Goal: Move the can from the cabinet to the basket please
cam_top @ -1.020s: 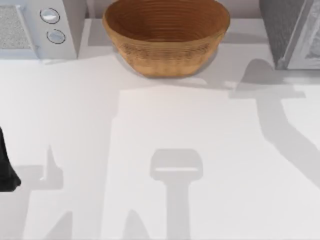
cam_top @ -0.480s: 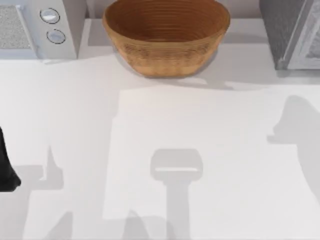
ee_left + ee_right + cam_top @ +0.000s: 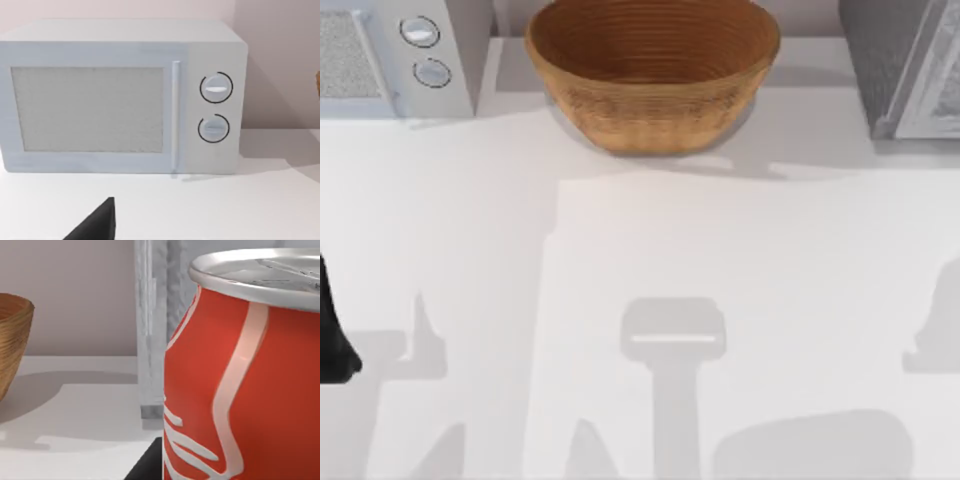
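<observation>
**Can close against the right wrist camera, basket not yet reached**

Nearest, the can [image 3: 240, 375] sits right up against the right gripper [image 3: 146, 469], red with white script strokes and a silver top. No whole word or brand can be read. I cannot tell whether that gripper has closed on it. Just behind stands the cabinet [image 3: 150, 325] with its pale door frame, at the top view's upper right. Farther off, the basket [image 3: 652, 75] sits empty at upper centre. I judge the step to be taking the can away from the cabinet. Next comes a carry across to the basket, clearing its rim before release. The left arm [image 3: 332, 330] is parked at the left edge, its gripper [image 3: 95, 226] facing the microwave [image 3: 120, 95], grip state unclear; the knobs show no lettering.
</observation>
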### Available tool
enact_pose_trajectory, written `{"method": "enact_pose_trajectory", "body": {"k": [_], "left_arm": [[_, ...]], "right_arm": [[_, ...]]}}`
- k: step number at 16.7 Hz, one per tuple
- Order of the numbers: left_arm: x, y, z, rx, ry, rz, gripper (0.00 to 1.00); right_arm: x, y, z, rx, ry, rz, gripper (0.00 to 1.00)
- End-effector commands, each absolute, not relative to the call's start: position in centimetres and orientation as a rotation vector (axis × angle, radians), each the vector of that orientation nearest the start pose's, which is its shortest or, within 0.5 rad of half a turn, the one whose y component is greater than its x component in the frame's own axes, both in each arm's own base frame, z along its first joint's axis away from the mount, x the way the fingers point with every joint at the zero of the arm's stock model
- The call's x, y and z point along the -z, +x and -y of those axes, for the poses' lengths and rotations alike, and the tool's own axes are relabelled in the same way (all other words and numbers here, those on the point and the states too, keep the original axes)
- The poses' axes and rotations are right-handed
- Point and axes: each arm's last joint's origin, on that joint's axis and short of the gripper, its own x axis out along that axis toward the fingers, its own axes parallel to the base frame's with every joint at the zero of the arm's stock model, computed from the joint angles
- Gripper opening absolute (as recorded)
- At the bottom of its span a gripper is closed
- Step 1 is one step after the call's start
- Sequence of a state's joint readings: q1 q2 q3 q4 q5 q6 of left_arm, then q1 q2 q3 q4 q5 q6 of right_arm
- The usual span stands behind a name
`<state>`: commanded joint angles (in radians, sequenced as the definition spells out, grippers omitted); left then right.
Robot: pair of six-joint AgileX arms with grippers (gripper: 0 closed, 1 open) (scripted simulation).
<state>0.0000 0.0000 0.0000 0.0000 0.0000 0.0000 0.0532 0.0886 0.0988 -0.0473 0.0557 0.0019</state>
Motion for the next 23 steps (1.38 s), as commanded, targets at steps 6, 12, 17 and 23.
{"method": "enact_pose_trajectory", "body": {"k": [6,12,17,23], "left_arm": [[-16.0,10.6,0.1,0.0,0.0,0.0,1.0],[-16.0,10.6,0.1,0.0,0.0,0.0,1.0],[-16.0,10.6,0.1,0.0,0.0,0.0,1.0],[-16.0,10.6,0.1,0.0,0.0,0.0,1.0]], "right_arm": [[-16.0,10.6,0.1,0.0,0.0,0.0,0.0],[-17.0,10.8,-0.1,-0.004,0.001,-0.012,0.0],[-23.2,12.4,-1.0,-0.011,0.002,0.011,0.0],[-31.7,20.0,-4.7,-0.014,0.002,0.016,0.0]]}}
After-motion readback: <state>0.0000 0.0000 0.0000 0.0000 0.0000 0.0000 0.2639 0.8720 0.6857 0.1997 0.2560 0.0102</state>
